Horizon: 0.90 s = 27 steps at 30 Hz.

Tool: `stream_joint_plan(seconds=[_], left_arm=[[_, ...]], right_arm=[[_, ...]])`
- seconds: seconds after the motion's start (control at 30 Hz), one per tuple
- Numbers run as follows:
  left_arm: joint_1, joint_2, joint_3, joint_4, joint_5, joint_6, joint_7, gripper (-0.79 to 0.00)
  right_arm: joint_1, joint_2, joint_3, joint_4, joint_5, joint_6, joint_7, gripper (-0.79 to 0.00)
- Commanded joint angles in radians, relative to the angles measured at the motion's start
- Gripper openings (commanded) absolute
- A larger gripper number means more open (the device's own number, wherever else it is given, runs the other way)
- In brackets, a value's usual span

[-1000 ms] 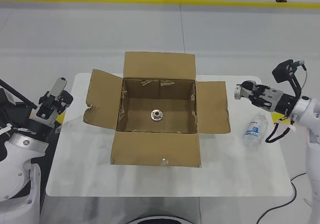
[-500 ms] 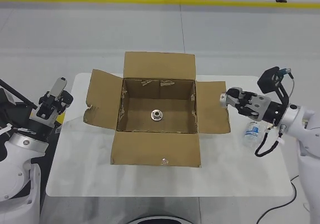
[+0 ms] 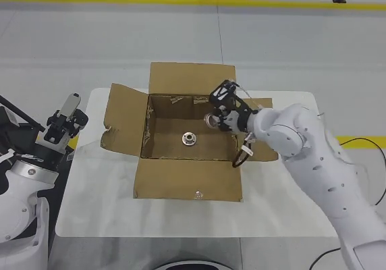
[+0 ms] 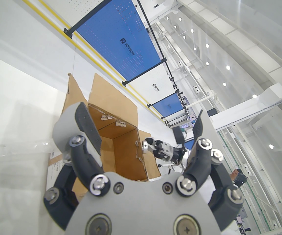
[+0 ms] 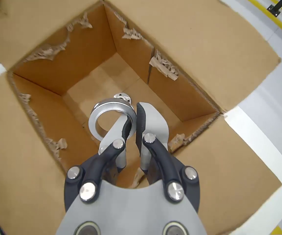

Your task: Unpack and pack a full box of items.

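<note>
The box (image 3: pixel 191 79) is standing open beneath the right gripper (image 5: pixel 133 116), whose fingers are pinching the wall of a metal ring (image 5: pixel 93 124), one inside the hole and one outside, while the left gripper (image 4: pixel 141 113) is sitting spread and empty, well apart. The ring is looking stiff, slick and fairly heavy, so a firm pinch across its rim is probably serving best. A small flange (image 5: pixel 122 97) is lying on the box floor beyond the fingertips, partly hidden behind the ring.
</note>
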Motion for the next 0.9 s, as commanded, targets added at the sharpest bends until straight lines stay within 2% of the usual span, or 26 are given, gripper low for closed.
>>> stream_joint_plan(seconds=[0.0, 0.27, 0.5, 0.63, 0.8, 0.87], left_arm=[[0.0, 0.0, 0.0, 0.0, 0.0, 0.0, 0.0, 0.0], [0.0, 0.0, 0.0, 0.0, 0.0, 0.0, 0.0, 0.0], [0.0, 0.0, 0.0, 0.0, 0.0, 0.0, 0.0, 0.0], [0.0, 0.0, 0.0, 0.0, 0.0, 0.0, 0.0, 0.0], [0.0, 0.0, 0.0, 0.0, 0.0, 0.0, 0.0, 0.0], [0.0, 0.0, 0.0, 0.0, 0.0, 0.0, 0.0, 0.0]], right_arm=[[0.057, -0.036, -0.105, 0.092, -0.004, 0.0, -0.001, -0.785], [0.176, -0.165, -0.325, 0.36, -0.078, 0.032, -0.025, -0.785], [0.204, -0.244, -0.399, 0.495, -0.128, 0.091, -0.018, -0.785], [0.213, -0.277, -0.417, 0.545, -0.142, 0.104, -0.001, -0.659], [0.221, -0.308, -0.424, 0.592, -0.153, 0.104, 0.007, -0.56], [0.223, -0.316, -0.422, 0.602, -0.158, 0.103, 0.006, -0.554]])
